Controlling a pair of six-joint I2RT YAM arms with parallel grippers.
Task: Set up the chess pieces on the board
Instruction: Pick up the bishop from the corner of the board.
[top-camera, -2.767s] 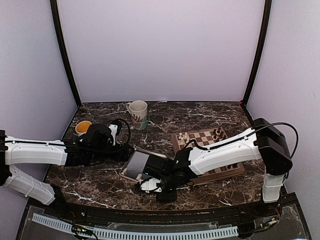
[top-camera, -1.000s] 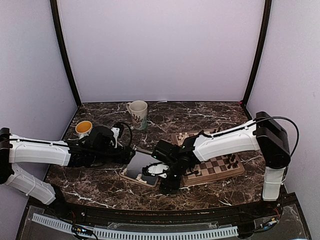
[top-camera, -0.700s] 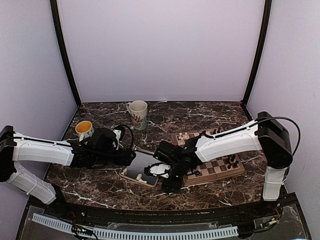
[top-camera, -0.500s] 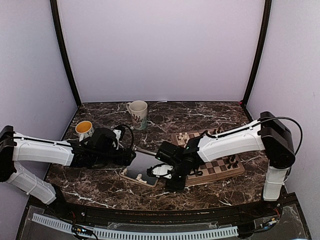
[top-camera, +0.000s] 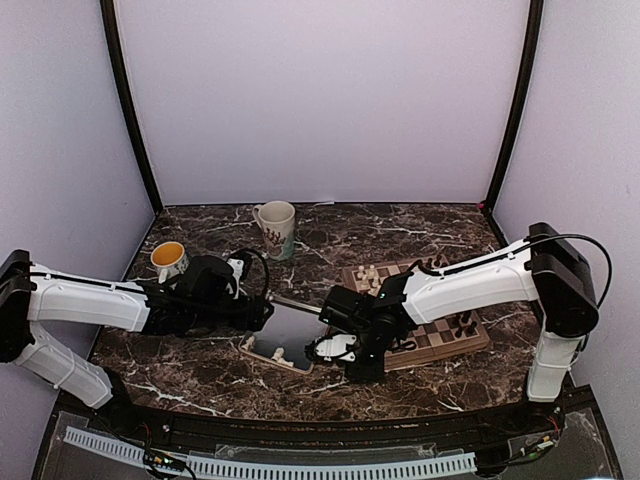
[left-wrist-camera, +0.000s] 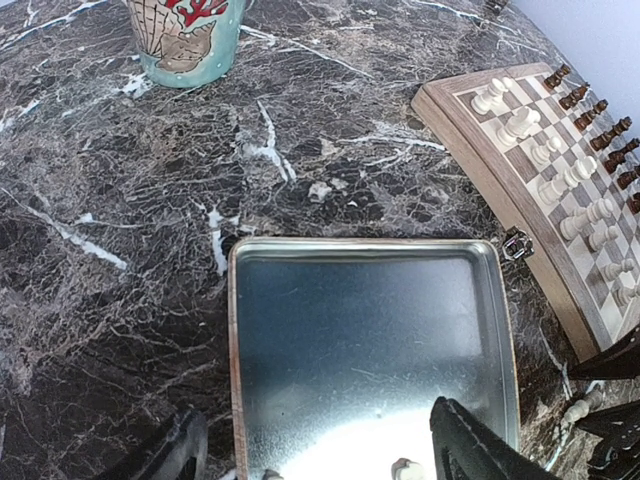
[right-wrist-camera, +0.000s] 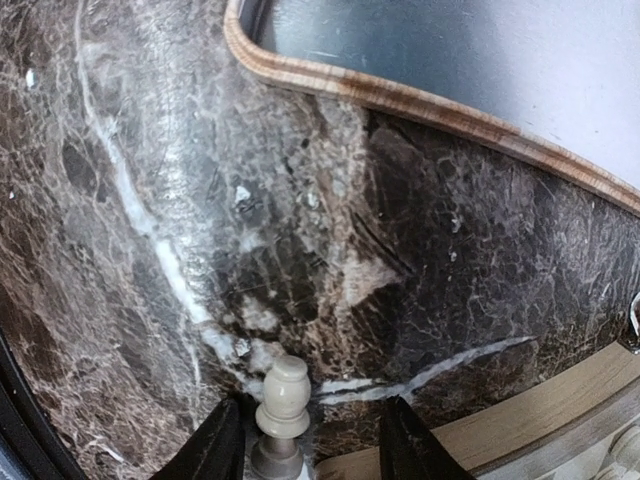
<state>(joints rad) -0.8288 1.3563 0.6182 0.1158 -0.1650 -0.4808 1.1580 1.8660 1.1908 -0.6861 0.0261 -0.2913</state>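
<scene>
Here, right end effector (right-wrist-camera: 305, 445) closing on one cream pawn (right-wrist-camera: 283, 395), left end effector (left-wrist-camera: 320, 455) wide over one tray (left-wrist-camera: 236, 340)

Mug (top-camera: 276, 227), orange cup (top-camera: 166, 257) and metal tray (left-wrist-camera: 360, 330) rest on marble tabletop (top-camera: 400, 225).

You had one board (left-wrist-camera: 470, 140) by the right edge of the worktop (top-camera: 400, 225), one silver tray (left-wrist-camera: 360, 330), one tall mug (top-camera: 276, 228) near the back edge and one small yellow cup (top-camera: 166, 256) near the left edge. There were two grippers: the left gripper (left-wrist-camera: 318, 425), and the right gripper (right-wrist-camera: 305, 420) with one cream piece (right-wrist-camera: 283, 388) between its fingers. On the board you could count at least six cream pieces (left-wrist-camera: 518, 123) and five dark pieces (left-wrist-camera: 597, 112).
</scene>
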